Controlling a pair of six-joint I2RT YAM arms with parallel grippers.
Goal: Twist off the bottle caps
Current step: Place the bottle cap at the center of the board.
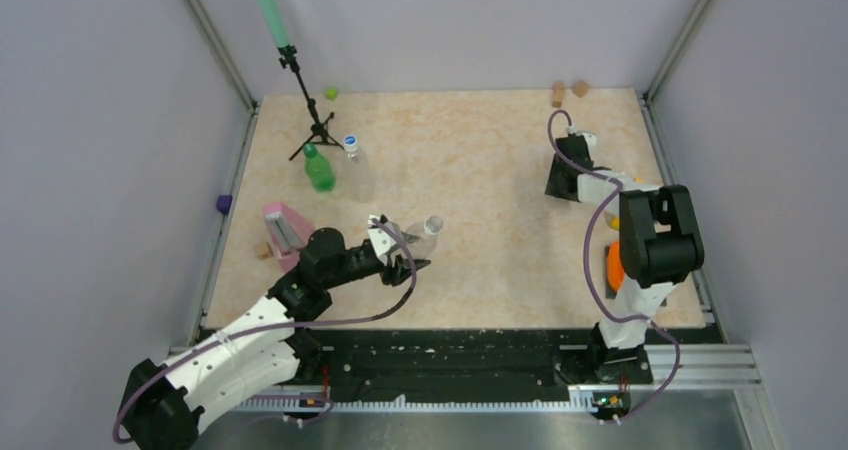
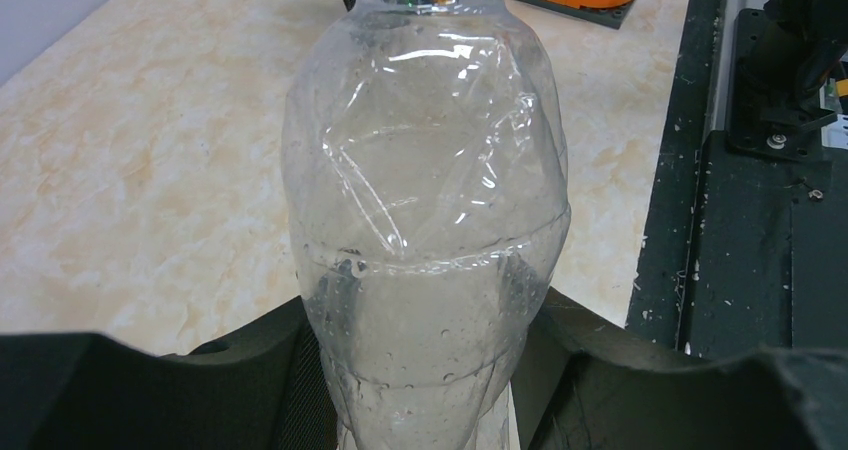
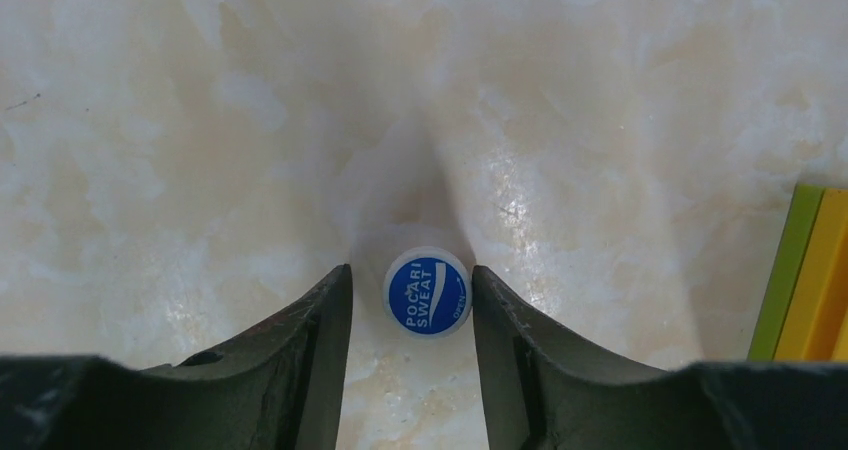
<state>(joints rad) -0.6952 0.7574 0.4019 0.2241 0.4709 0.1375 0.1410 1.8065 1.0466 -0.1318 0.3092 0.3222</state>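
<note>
The right gripper (image 3: 410, 280) is spread, its fingers either side of a blue cap (image 3: 427, 292) that lies label-up on the table (image 3: 200, 120) straight below the wrist, right up against the right-hand finger. The left gripper (image 2: 425, 400) pinches a clear bottle (image 2: 425, 190) around its body. The green bottle (image 1: 319, 170) and second clear bottle (image 1: 356, 175) stand upright and capped far left, nearer the left arm.

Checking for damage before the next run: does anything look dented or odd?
The clear bottle in the left gripper is creased and dented across its wall. A blue cap lies on the table, inside the open right gripper.
</note>
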